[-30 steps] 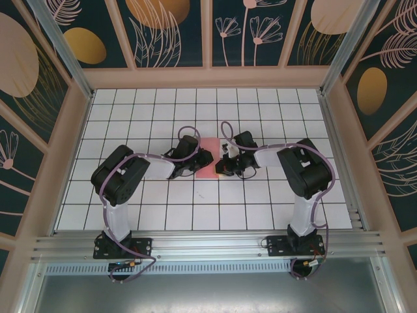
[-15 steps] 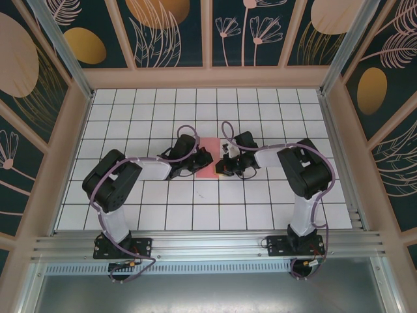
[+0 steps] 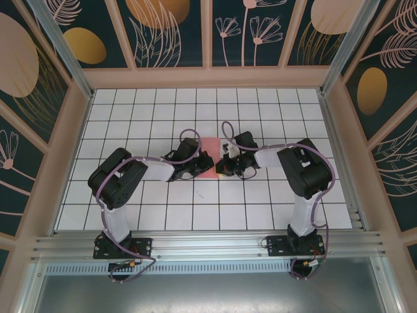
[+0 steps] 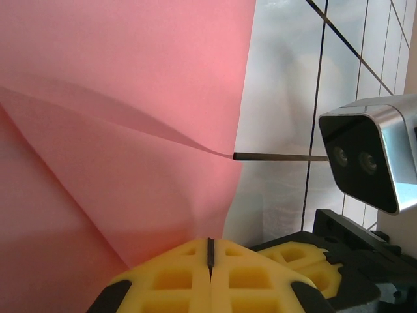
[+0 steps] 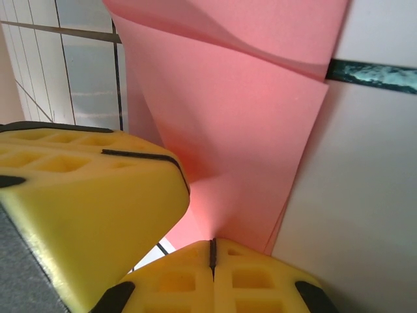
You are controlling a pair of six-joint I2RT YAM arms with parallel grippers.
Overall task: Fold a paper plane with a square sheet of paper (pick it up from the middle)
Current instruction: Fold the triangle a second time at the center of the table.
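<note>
The salmon-pink square sheet of paper (image 3: 210,151) lies folded in layers at the middle of the grid table, between the two grippers. My left gripper (image 3: 201,167) is shut on its near left part; in the left wrist view the yellow fingertips (image 4: 195,261) meet with the paper (image 4: 130,130) rising out from between them, a raised crease running across it. My right gripper (image 3: 221,169) is shut on the near right part; in the right wrist view its fingertips (image 5: 234,267) pinch the paper (image 5: 241,130), whose layered edges show at the right. The two grippers stand close together.
The white grid table (image 3: 260,117) is ringed by a pale wooden frame with patterned walls (image 3: 169,32). The right arm's wrist camera (image 4: 368,156) and yellow fingers (image 4: 306,261) sit close beside my left gripper. The left gripper's yellow finger (image 5: 85,202) crowds the right wrist view.
My left gripper has closed on the paper and shifted slightly toward the near side, its elbow swinging. The right arm has stayed still, shut on the paper.
</note>
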